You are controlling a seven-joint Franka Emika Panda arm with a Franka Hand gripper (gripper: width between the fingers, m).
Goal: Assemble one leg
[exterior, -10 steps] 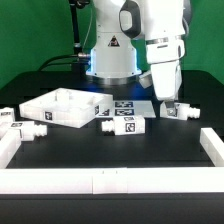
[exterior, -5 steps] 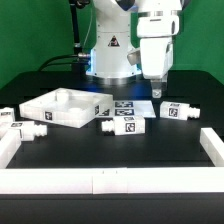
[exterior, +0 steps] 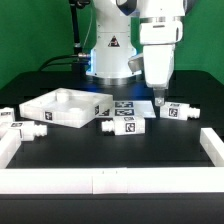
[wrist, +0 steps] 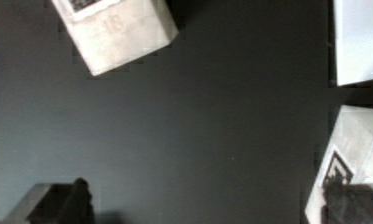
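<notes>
Item: gripper (exterior: 158, 99), one, hanging fingers-down above the table (exterior: 150, 150) and clear of it. Jaw spread: wide open. The exterior view takes the fingers from an angle that hides any gap, but the wrist view catches both fingers with bare table between them. Load: nothing that shows.

Item: the leg (exterior: 174, 110), nearest of several alike. It lies flat on the table, just beside and below your fingertips, toward the exterior view's right of them and not touching. Long axis: roughly across the exterior view, with a tagged face toward that camera. The end toward the exterior view's right carries the stub.

Item: second leg (exterior: 125, 124), also flat, farther from the hand on the other side, toward the exterior view's left.

Item: marker board (exterior: 122, 104), beyond that second leg and of no concern to you.

Judgement: your coming move probably needs a short sideways shift toward the exterior view's left, to the second leg, then a descent. Set the jaws to close across the leg's short width, square to its long axis.
</notes>
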